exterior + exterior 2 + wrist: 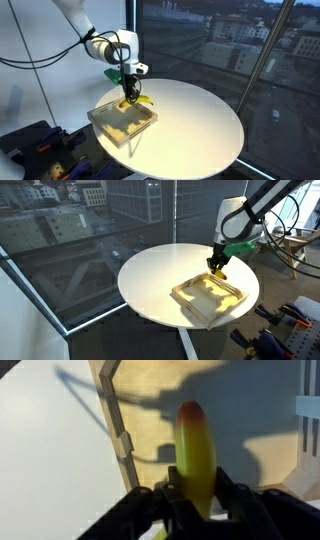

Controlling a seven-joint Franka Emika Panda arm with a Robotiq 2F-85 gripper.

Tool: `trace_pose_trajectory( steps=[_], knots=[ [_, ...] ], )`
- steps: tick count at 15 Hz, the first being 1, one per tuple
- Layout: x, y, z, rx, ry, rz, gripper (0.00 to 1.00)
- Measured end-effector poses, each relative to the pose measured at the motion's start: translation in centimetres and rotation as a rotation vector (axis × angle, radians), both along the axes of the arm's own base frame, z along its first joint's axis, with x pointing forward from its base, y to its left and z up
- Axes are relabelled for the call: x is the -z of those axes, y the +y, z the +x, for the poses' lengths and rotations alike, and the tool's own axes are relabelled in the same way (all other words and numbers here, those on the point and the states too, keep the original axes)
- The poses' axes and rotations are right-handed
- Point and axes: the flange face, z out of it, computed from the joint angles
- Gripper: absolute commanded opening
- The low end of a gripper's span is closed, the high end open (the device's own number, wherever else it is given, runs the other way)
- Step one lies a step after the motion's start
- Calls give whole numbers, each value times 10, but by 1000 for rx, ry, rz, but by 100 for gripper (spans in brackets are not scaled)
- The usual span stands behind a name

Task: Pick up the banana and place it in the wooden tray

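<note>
My gripper (130, 93) is shut on the small yellow banana (139, 99) and holds it just above the far rim of the wooden tray (113, 128). In the wrist view the banana (195, 455) sticks out between the two black fingers (197, 495), with the tray's light wood floor (160, 410) below it. In an exterior view the gripper (216, 266) hangs over the tray's (205, 300) far corner; the banana is plain to see there.
The tray lies on a round white table (205, 120) whose edge (135, 290) curves close around it. Large windows stand behind. Dark equipment (35, 145) sits on the floor beside the table.
</note>
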Motion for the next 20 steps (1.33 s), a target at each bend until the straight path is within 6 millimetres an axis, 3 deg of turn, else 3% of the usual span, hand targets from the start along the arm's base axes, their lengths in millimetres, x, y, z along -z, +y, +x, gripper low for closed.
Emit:
trace_pose_trajectory(
  steps=[3,4,11,20],
  knots=[
    [0,0,0,0,0,0,39],
    [0,0,0,0,0,0,14],
    [2,2,-1,-4,4,0,14],
    [1,27,-1,-52,2,5,14]
  ],
)
